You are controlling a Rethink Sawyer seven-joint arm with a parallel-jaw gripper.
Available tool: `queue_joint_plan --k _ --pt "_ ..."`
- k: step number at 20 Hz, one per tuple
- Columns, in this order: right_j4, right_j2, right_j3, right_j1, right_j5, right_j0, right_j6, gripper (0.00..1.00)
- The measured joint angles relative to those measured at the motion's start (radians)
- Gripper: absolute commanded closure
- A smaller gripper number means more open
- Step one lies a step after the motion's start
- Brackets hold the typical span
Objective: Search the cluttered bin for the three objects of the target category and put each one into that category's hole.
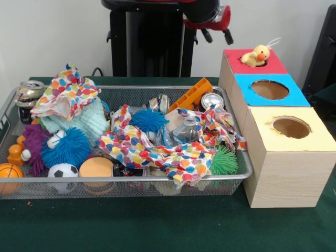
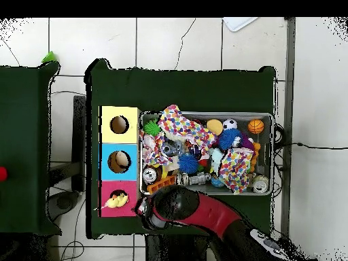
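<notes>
Green cloth covers the worktop (image 1: 157,226), which carries a wire mesh bin (image 1: 239,157) and, just beside it, a wooden box (image 1: 278,178) with three holes.

**Tool state.** The tool (image 1: 216,34) hangs above the gap between the bin's far corner and the red section (image 1: 237,56). Its fingers stand fully open and hold nothing.

**Task item.** A yellow plush duck (image 1: 256,55) sits in the red section's hole, partly sunk, with its head above the rim.

**Risks.**
- The duck may not drop through; its soft body appears to catch on the hole's edge.
- Remaining plush targets are probably buried. Spotted cloths (image 1: 152,152) drape over much of the contents and can be pinched instead of a toy.
- Spiky balls (image 1: 65,148) and cans (image 1: 212,100) lie close together; a descent may shove neighbours aside.

**Containers.**
- Bin: cloths, spiky balls, a soccer ball (image 1: 63,171), an orange basketball (image 1: 9,173), cans, a plastic bottle (image 1: 186,130), an orange toy (image 1: 194,94).
- Blue section's hole (image 1: 270,90): the overhead view shows a pale object inside.
- Yellow section's hole (image 1: 291,127): appears empty.
</notes>
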Motion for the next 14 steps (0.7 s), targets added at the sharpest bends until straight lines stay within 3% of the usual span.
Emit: queue_joint_plan --k 14 --pt "-0.252 -0.167 -0.19 0.015 -0.094 0.101 0.0 0.0"
